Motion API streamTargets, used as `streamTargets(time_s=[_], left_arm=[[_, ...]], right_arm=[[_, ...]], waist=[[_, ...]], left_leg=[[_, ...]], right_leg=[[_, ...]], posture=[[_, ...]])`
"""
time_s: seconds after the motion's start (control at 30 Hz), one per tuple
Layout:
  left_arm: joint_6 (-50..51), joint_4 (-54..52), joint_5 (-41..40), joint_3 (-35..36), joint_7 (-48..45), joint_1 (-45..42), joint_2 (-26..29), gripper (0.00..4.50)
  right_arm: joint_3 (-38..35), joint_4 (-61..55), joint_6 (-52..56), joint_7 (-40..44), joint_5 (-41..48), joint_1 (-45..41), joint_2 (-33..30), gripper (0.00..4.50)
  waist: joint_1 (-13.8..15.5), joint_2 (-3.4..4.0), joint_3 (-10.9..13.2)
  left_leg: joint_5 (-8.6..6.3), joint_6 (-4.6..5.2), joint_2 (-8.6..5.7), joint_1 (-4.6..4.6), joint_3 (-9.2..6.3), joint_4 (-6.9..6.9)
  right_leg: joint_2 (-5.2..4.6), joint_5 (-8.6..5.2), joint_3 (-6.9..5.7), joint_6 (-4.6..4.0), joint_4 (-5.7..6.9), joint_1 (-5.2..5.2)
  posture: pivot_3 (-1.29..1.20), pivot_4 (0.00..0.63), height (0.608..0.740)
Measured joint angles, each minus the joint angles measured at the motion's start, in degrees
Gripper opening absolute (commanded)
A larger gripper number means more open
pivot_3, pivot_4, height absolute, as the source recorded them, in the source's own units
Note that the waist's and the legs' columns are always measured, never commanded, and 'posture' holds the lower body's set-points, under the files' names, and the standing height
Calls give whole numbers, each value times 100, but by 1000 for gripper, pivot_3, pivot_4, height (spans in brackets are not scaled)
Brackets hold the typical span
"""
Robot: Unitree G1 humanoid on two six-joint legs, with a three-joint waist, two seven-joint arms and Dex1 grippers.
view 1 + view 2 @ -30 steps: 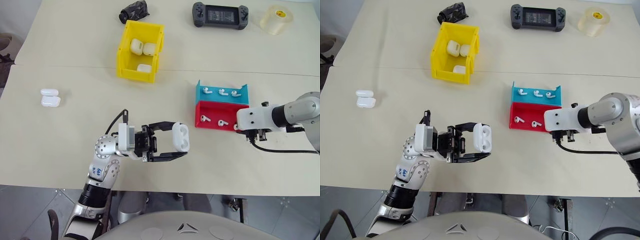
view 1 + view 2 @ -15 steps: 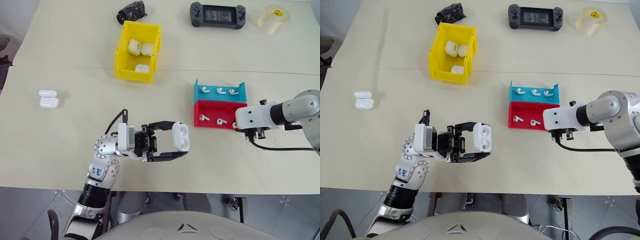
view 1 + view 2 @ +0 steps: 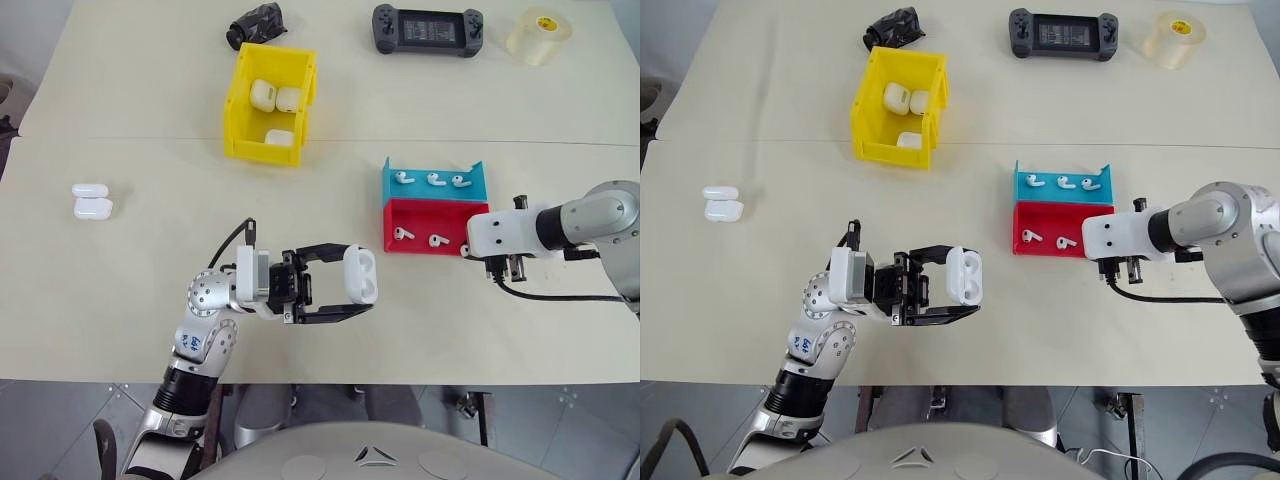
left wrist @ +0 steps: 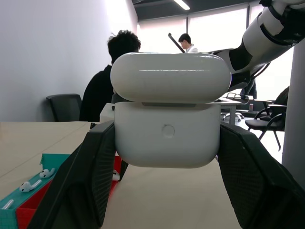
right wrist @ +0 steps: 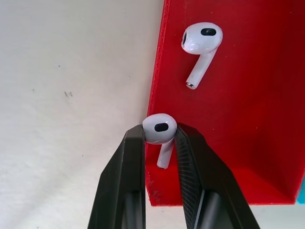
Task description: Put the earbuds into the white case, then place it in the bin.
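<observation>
The right gripper [image 5: 159,143] is pinched on one of the earbuds [image 5: 159,129], its fingers on either side of the rounded head while the stem hangs between them over the red tray [image 5: 228,157]. Whether the bud is clear of the tray floor is hard to say from the wrist view. A second earbud [image 5: 201,40] lies loose on the red tray toward 12 o'clock of the held one. In the head view the tray holds two more earbuds [image 3: 403,234], and the blue tray [image 3: 432,181] touching it at 12 o'clock carries three.

The left gripper [image 3: 345,290] is clamped on the white case [image 3: 360,274], fingers on its two narrow sides, holding it above the tabletop [image 3: 120,290] at about 8 o'clock from the red tray. From the head view the lid appears to be swung open, with the two earbud wells showing.

The bin [image 3: 238,112] stands at 11 o'clock from the held case, with three white cases already inside.

The earbud looks very light, hard and glossy, so it should slip or twist easily; the bulbous head gives the firmest purchase, and gentle pressure ought to be enough. The case is rigid, smooth and rounded, so flat side contact below the hinge line is likely safest, leaving the lid free to swing.
</observation>
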Motion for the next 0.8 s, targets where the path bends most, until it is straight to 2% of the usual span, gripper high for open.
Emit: streamTargets(time_s=[0.13, 0.3, 0.4, 0.43, 0.53, 0.67, 0.8], left_arm=[[25, -16, -30, 44, -3, -8, 21, 2790], [72, 130, -105, 168, -5, -118, 16, 2790], [92, 198, -157, 200, -20, -140, -48, 2790], [115, 208, -250, 234, -33, -167, -98, 2790], [299, 254, -414, 270, -25, -303, -149, 2790], [469, 402, -554, 354, -21, -384, -218, 2790], [540, 636, -591, 385, -69, -629, -353, 2790]], right_arm=[[-562, -273, 452, 93, 889, 239, 197, 513], [-1690, -976, 477, 75, 2243, 790, 556, 513], [-2102, -1411, 670, -303, 3131, 1189, 1326, 513], [-2272, -1630, 846, -630, 3565, 1305, 1791, 513], [-2424, -2104, 1128, -1382, 4223, 1406, 2490, 513], [-2382, -2508, 1118, -2082, 4547, 1547, 3178, 513], [-2119, -2753, 717, -2815, 4626, 1552, 4335, 513]], waist=[[7, 3, 2], [46, 4, 3], [83, 2, 4], [90, 2, 4], [99, 2, 4], [105, 3, 4], [101, 4, 3]], left_leg=[[0, 0, 0, -3, -1, -1], [-1, 1, -1, -4, -8, -1], [-1, 1, -3, -5, -8, -1], [0, 1, -1, -5, -11, -1], [2, -4, -1, -4, -11, 0], [2, -2, -5, -4, -11, 0], [2, -3, -5, -5, -10, -1]], right_leg=[[0, 0, 0, 0, 1, -4], [-1, 0, -6, 0, -2, 2], [-1, 0, -6, 1, -1, 0], [0, 0, -8, 1, 2, 0], [0, 0, -8, 1, 5, -1], [0, 0, -7, 1, 6, -1], [4, 0, -6, 1, 12, -6]], posture=[[0, 150, 740], [0, 150, 740], [0, 150, 740], [0, 150, 740], [0, 150, 740], [0, 150, 740], [0, 150, 740]])
